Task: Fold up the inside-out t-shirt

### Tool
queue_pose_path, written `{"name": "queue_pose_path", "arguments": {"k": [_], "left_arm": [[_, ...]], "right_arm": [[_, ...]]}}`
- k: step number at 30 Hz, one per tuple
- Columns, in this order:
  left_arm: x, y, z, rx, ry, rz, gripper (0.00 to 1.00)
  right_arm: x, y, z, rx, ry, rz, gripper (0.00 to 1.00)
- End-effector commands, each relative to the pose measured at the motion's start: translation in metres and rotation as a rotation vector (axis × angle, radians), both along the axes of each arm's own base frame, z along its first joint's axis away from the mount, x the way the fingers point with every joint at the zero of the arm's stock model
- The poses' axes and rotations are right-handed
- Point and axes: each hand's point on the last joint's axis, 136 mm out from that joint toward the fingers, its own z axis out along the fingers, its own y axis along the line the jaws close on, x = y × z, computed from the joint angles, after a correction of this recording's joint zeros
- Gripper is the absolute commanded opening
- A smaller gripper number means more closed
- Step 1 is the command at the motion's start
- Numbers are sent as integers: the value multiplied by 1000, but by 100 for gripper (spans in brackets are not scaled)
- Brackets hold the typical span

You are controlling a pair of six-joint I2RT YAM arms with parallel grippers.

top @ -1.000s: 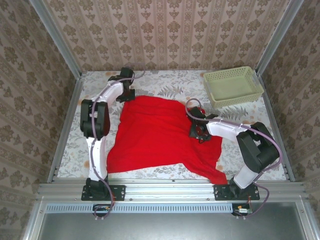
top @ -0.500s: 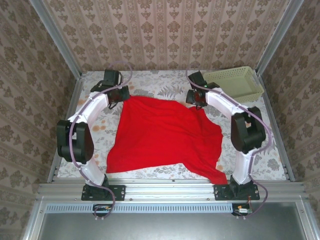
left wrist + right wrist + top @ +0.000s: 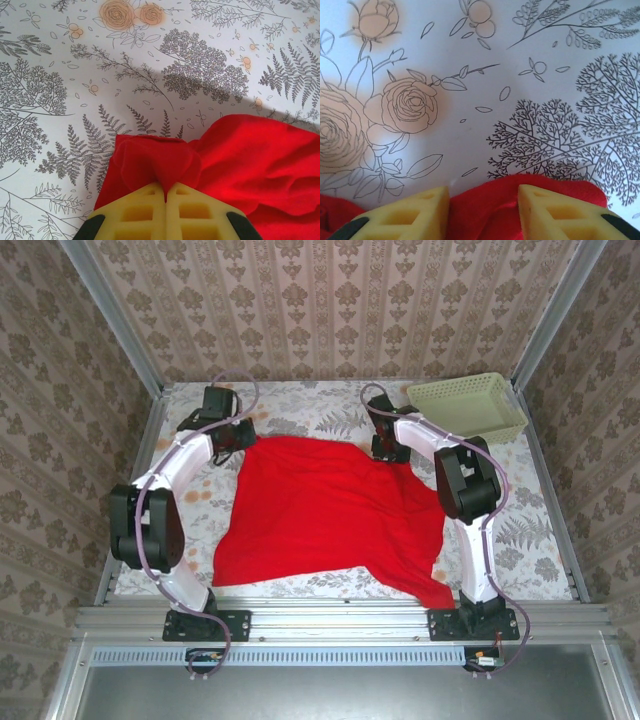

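While I watch from the overhead camera, my left gripper (image 3: 232,432) sits at the far left corner of the plain bright red soft cloth t-shirt (image 3: 320,510), raised over the white table cover printed with grey ferns and orange roses (image 3: 310,405). On the left wrist camera that gripper (image 3: 165,187) has its yellow foam fingers (image 3: 135,212) pressed together with a bunched tuft of the red cloth (image 3: 240,155) pinched between them, and the patterned cover (image 3: 150,60) stretches away beyond the corner. The shirt lies spread across the middle of the table, fairly flat with soft wrinkles; its near right corner trails to a point close to the base of my right arm. At the far right corner of the shirt I see my right gripper (image 3: 390,450), low. The right wrist camera shows this gripper (image 3: 482,192) with its yellow fingers (image 3: 555,215) apart, the red edge (image 3: 470,210) lying in the gap between them on the rose print (image 3: 470,75). Further right, a pale green perforated plastic basket (image 3: 465,412) stands in the far right corner of the table, apart from the shirt
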Motion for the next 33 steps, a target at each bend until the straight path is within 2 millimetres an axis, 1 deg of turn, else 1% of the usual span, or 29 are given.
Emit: {"name": "queue_pose_path", "arguments": {"k": [1,4,5,8,10,12,14,16,19,21,22,24,26,27,29,30,31,33], "left_arm": [[-2,3,16,-39,-41,24,0],[-6,8,22,-64,-64,44,0],[-7,11,23,-80,-72,53,0],[-10,22,32,-159,-107,96,0],[-14,30,40,-216,-135,116,0],[-17,33,50,-247,-161,117,0],[-21,34,60,-248,-182,114,0],[-26,33,68,-256,-197,109,0],[-34,31,74,-275,-210,102,0],[-45,31,77,-283,-212,100,0],[-53,29,76,-286,-212,97,0],[-74,27,72,-288,-210,92,0],[-101,25,56,-273,-180,93,0],[-117,26,40,-254,-139,100,0],[-147,27,12,-234,-70,118,3],[-164,29,-6,-224,-17,134,4],[-179,32,-24,-213,37,162,8],[-206,39,-55,-200,145,221,15]], "right_arm": [[-2,-10,-12,-44,39,-22,25],[3,-14,-10,-35,33,-31,2],[5,-16,-6,-37,24,-35,0],[13,-22,24,-38,-63,-48,0],[16,-28,56,-37,-147,-53,0],[16,-32,86,-37,-225,-54,0],[13,-35,111,-27,-288,-53,0],[6,-36,132,-13,-338,-53,0],[-9,-41,152,3,-388,-56,0],[-25,-45,166,13,-428,-55,0],[-37,-48,169,19,-441,-58,0],[-67,-51,166,36,-436,-55,0],[-106,-59,152,28,-401,-73,0],[-130,-64,144,39,-384,-89,0],[-172,-72,117,56,-323,-122,0],[-195,-78,101,60,-283,-155,0],[-216,-81,83,82,-241,-183,0],[-246,-79,56,144,-174,-214,0]]}}
